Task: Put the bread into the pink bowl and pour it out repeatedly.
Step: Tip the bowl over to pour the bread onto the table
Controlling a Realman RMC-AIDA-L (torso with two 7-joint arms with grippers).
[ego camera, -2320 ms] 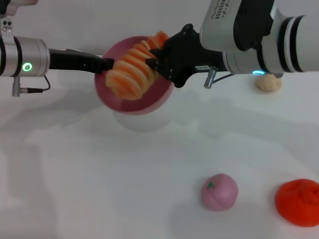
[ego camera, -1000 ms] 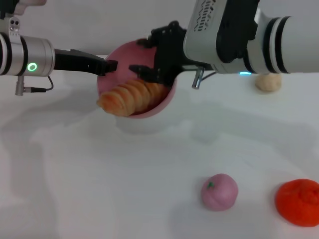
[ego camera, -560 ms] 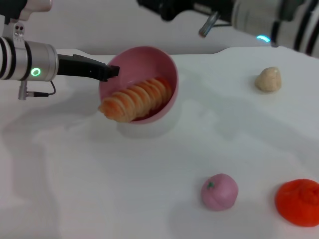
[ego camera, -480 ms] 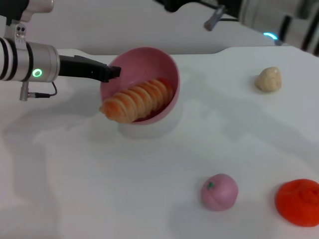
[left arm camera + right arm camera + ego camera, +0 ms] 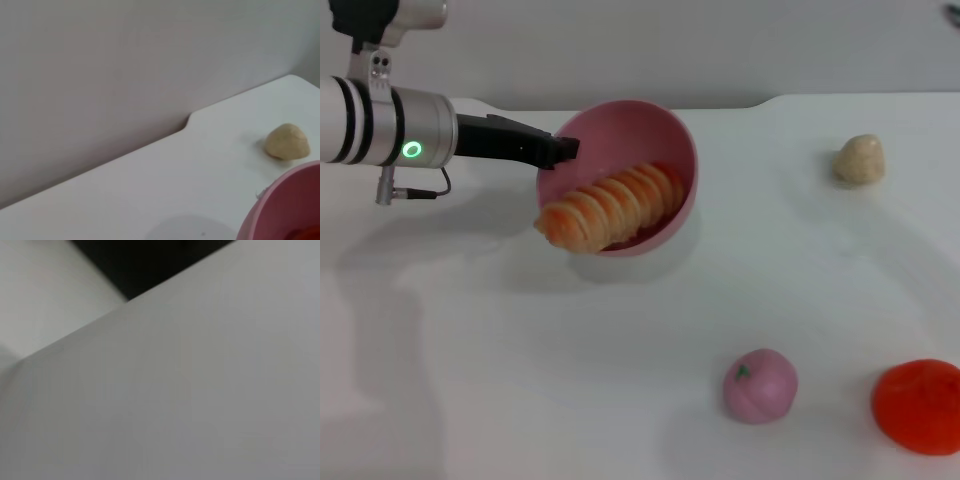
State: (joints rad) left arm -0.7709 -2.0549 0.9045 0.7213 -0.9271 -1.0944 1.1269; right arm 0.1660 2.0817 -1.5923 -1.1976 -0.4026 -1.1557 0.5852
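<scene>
The right arm had withdrawn out of the head view since the earlier frame. The left gripper (image 5: 560,150) was clamped on the bowl's (image 5: 682,150) rim, holding it tilted above the table (image 5: 620,380). The bread (image 5: 610,205) lay inside, one end overhanging the rim.

pale flat surface (image 5: 200,390) | dark area (image 5: 145,260) beyond its edge

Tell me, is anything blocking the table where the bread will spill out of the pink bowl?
Nothing visible. The table under the lip of the tilted pink bowl is bare; the bread already pokes over the rim.
</scene>
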